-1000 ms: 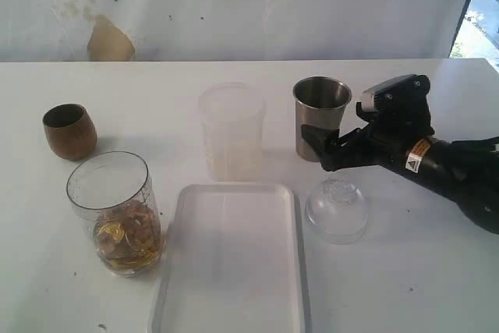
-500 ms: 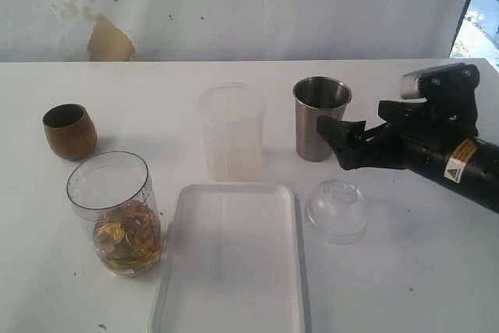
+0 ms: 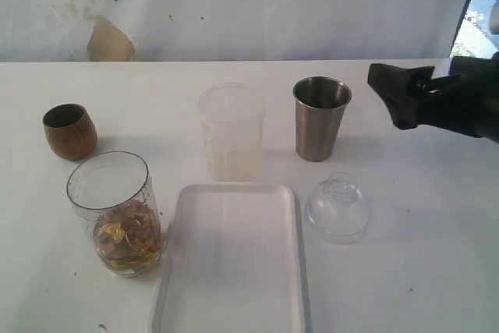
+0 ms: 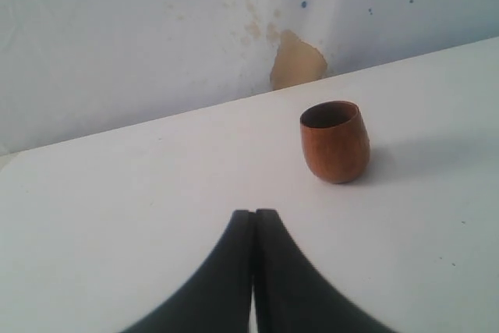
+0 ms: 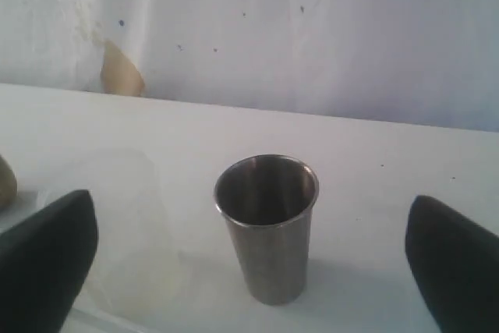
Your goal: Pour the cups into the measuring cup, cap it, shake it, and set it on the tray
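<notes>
White tabletop (image 3: 421,271) runs back to a pale, stained wall (image 3: 273,5) with a tan patch (image 3: 109,40) where the surface is torn.

The right gripper (image 3: 394,97) reaches in from the right edge of the exterior view and hangs above the table beside the steel tumbler (image 3: 320,117) without touching it. Its jaws are spread wide and hold nothing. The right wrist view frames the upright tumbler between them.

The left gripper (image 4: 253,263) shows only in the left wrist view. Its jaws are pressed together and empty, and it points toward the wooden cup (image 3: 70,130), well short of it.

The glass jar (image 3: 117,212) stands uncapped at front left with golden and brown pieces in its bottom, just beside the tray (image 3: 234,302). Behind the tray stands a frosted beaker (image 3: 231,132). A clear domed lid (image 3: 337,208) lies to the tray's right.
</notes>
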Available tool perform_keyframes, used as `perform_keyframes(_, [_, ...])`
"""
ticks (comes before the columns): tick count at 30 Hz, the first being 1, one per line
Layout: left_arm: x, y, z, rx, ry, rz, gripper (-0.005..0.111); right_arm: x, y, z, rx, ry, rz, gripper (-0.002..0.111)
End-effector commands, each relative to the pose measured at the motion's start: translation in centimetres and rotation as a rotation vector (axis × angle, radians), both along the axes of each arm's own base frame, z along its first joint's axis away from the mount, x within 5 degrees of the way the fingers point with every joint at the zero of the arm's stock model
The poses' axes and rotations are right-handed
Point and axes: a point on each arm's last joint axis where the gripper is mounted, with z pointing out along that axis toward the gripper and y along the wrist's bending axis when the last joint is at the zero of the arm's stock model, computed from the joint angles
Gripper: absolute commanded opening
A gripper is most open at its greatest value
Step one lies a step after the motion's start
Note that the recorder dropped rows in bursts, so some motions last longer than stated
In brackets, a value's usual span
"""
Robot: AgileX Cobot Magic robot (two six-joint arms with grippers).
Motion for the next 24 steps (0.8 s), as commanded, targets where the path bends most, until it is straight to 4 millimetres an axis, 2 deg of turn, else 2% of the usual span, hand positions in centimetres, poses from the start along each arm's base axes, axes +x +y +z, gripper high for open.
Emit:
perform_keyframes(1, [0.0,0.0,-0.1,0.008,-0.002,-0.003,0.0,-1.3,-0.4,1.2,0.027,-0.033,-0.036,0.105])
perform_keyframes(6, [0.0,0.0,-0.2,0.008,0.003,-0.003,0.0,-2.1,-0.3,2.3,0.032,-0.089,-0.027,0.105])
perform_keyframes(24, [0.0,-0.2,-0.2,0.004,0.001,-0.036,0.0,-2.1,-0.3,2.3,0.014,-0.097,-0.022,0.105])
